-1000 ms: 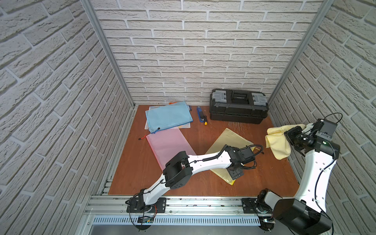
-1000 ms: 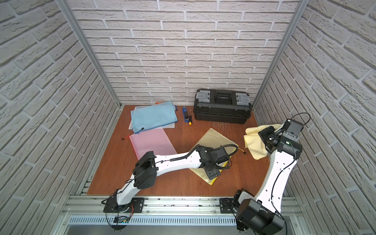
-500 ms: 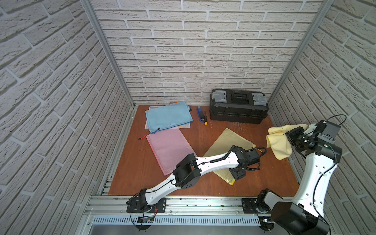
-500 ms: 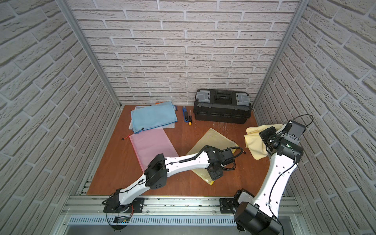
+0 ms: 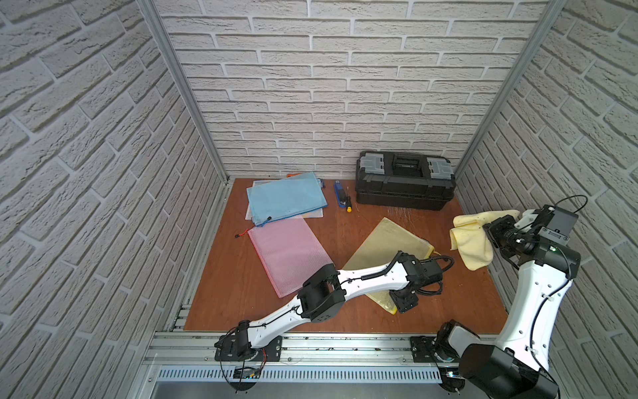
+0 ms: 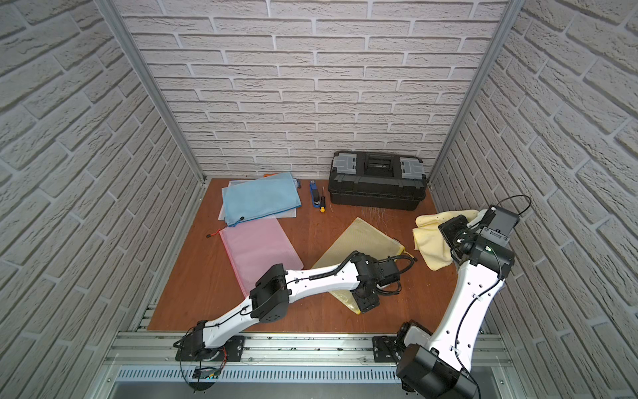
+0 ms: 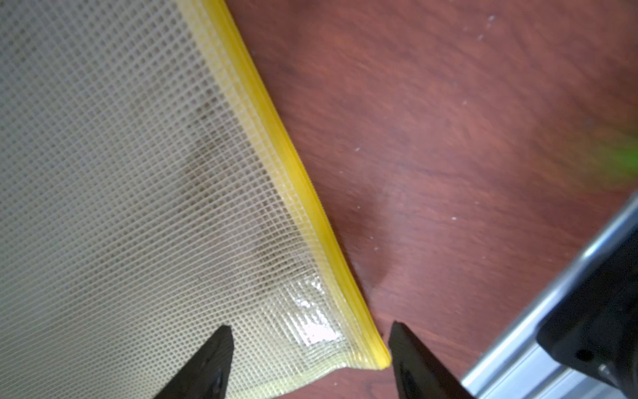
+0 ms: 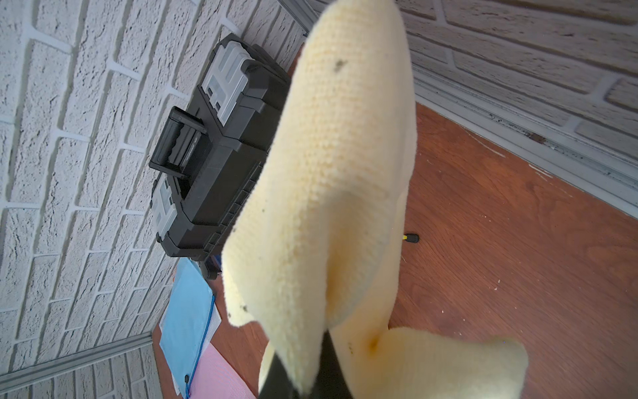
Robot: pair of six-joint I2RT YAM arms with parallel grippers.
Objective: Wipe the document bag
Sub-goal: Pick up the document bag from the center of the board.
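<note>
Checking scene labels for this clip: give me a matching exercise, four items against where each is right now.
Items: 1 yellow document bag; 2 cloth; 3 toolbox; 4 blue document bag.
Places: A against the back wall; B on white sheets; C held by the right gripper; D corner beneath the left gripper's open jaws.
Pairs: 1-D, 2-C, 3-A, 4-B.

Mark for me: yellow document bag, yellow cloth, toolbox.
yellow document bag (image 5: 386,241): in a top view, bare mesh face.
yellow cloth (image 5: 471,247): in a top view, middle of the fabric.
toolbox (image 5: 404,193): in a top view, front wall.
</note>
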